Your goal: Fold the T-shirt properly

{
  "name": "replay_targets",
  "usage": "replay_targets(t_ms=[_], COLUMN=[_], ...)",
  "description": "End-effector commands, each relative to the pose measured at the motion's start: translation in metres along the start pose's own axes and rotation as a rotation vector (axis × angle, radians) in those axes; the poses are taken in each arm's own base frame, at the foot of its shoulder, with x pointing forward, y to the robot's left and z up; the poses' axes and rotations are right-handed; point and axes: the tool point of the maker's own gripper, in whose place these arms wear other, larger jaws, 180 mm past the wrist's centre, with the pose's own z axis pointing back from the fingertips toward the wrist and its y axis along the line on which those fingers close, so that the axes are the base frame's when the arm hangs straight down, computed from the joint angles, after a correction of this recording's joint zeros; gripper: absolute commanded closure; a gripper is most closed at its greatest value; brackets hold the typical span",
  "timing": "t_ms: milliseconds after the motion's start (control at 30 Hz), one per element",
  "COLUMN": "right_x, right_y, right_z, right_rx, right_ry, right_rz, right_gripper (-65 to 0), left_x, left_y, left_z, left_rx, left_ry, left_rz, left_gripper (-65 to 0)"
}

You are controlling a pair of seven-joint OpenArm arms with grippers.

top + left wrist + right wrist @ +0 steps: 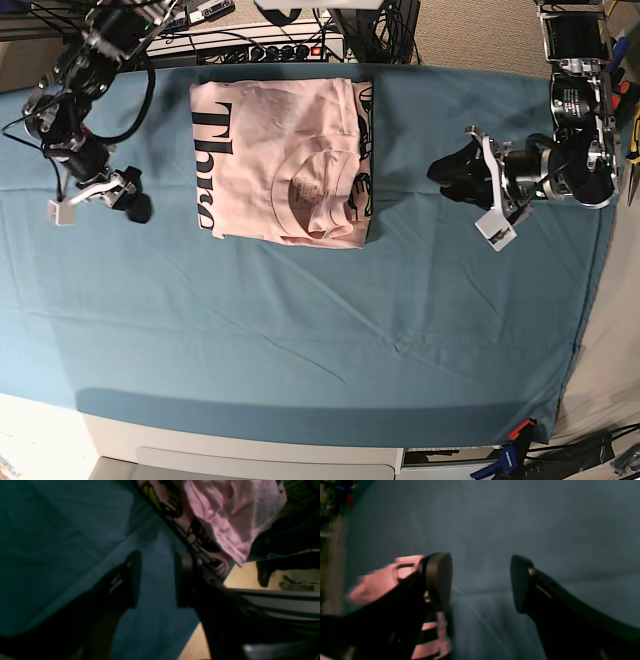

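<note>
Black padded jaws of the left gripper stand apart with nothing between them, only teal cloth showing in the gap. In the base view this gripper sits at the right side of the tabletop, pointing toward the shirt but well apart from it. The right gripper also has its jaws spread wide and holds nothing; in its wrist view, blurred pink fabric shows behind the left-hand jaw, not between the two. In the base view the right gripper is at the left side, near the shirt's left edge but clear of it.

Between the two arms lies the pale pink short-sleeved cotton T-shirt, folded into a compact, roughly square bundle on the far half of the teal table cloth, its far edge close to the cloth's far border. Its slightly longer side runs from the far edge toward the near edge. Big black lettering runs along its left side, the letters turned sideways so the word reads from far to near. A round collar label shows near the middle of the bundle, and more black print peeks out along the right edge. The left wrist view catches the shirt with a loose pink layer rumpled over black and yellow print.
</note>
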Motion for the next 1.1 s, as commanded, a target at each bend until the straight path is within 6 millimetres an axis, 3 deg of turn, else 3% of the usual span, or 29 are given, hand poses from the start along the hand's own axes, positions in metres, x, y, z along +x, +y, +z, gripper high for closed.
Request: replay_targets(t_ms=[0, 133, 433, 767, 967, 1067], right_x=[0.015, 0.012, 0.004, -0.023, -0.027, -0.035], right_y=[0.004, 0.013, 0.043, 0.078, 0.085, 0.080], right_z=[0.001, -0.009, -0.037, -0.064, -0.068, -0.073], right_rx=[0.043, 0.171, 0.251, 0.329, 0.339, 0.289], right_ry=[-0.029, 0.014, 0.066, 0.064, 0.083, 0.115], right_rz=[0.010, -0.066, -0.088, -0.195, -0.179, -0.145], right_gripper=[-36.6, -36.6, -36.6, -36.6, -36.5, -36.5], left_x=[0.013, 0.013, 0.013, 0.013, 0.013, 0.013], left_y=[0.000, 0.000, 0.000, 0.000, 0.000, 0.000], left_z=[0.006, 0.006, 0.006, 0.006, 0.006, 0.006], left_rx=[0.001, 0.001, 0.001, 0.000, 0.001, 0.001], left_ry=[-0.039, -0.039, -0.039, -0.040, -0.039, -0.039], left_rz=[-0.027, -0.026, -0.027, -0.026, -0.026, -0.026], left_gripper=[-23.0, -23.0, -23.0, -23.0, -23.0, -23.0])
